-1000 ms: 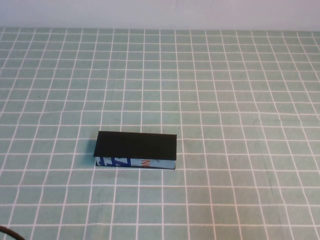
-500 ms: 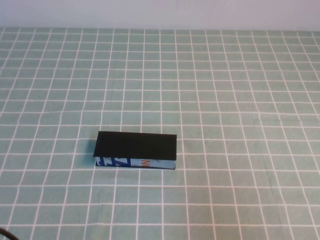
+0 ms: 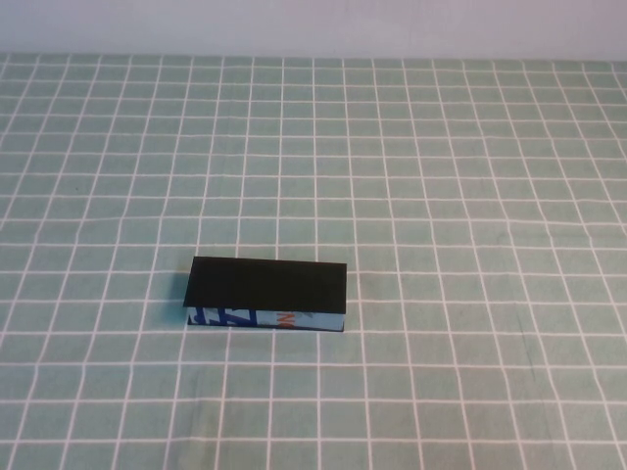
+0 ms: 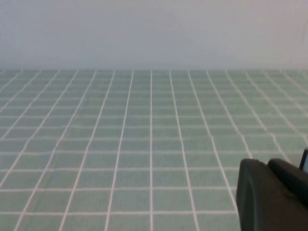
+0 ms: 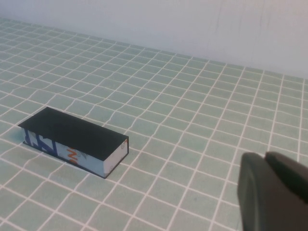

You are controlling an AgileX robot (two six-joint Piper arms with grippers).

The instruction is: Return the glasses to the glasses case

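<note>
Glasses case: lid shut flat, contents hidden; lies on the checked cloth, left of centre.
Case finish: black lid, light-blue front, dark-blue and orange print.
Left gripper: lowered; finger state indeterminate.
Right gripper: parked; finger state indeterminate.

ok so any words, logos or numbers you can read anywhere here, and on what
Glasses case, light-blue front side: dark-blue and orange print, too blurred to read.
Green checked tablecloth: no text.
Left gripper and right gripper, each seen only in its own wrist view: no markings.
</note>
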